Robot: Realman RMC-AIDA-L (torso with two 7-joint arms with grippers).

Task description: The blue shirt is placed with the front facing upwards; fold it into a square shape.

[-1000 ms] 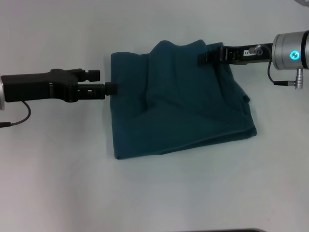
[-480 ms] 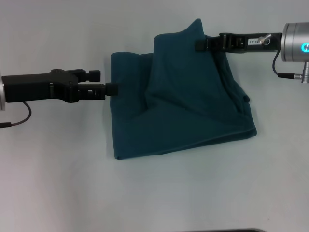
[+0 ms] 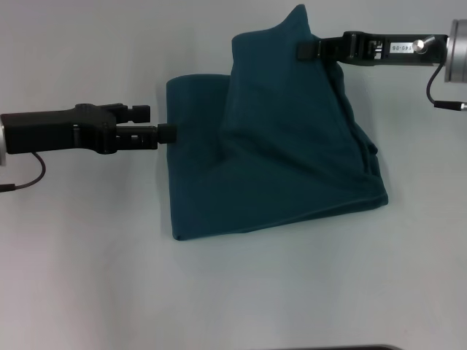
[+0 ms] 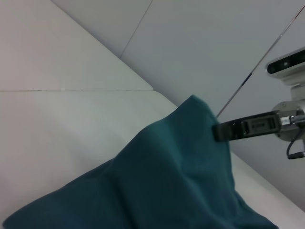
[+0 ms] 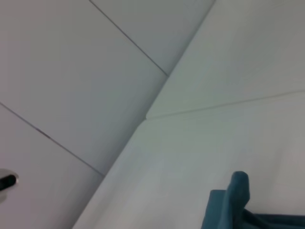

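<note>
The blue shirt [image 3: 277,160] lies folded on the white table, plain teal side up, with no print showing. My right gripper [image 3: 303,49] is shut on its far right part and holds it up in a peak above the rest of the cloth. In the left wrist view the same right gripper [image 4: 217,131] bites into the raised shirt [image 4: 167,181]. Only a tip of the shirt [image 5: 233,200] shows in the right wrist view. At the shirt's left edge my left gripper [image 3: 166,133] hovers open, well above the cloth.
The white table [image 3: 87,262] spreads around the shirt on all sides. A dark edge [image 3: 328,348] shows at the table's near side. Pale wall panels [image 4: 200,43] rise behind the table.
My right gripper has risen and drawn back, pulling the shirt's far right part up into a taller peak. The left arm has stayed still.
</note>
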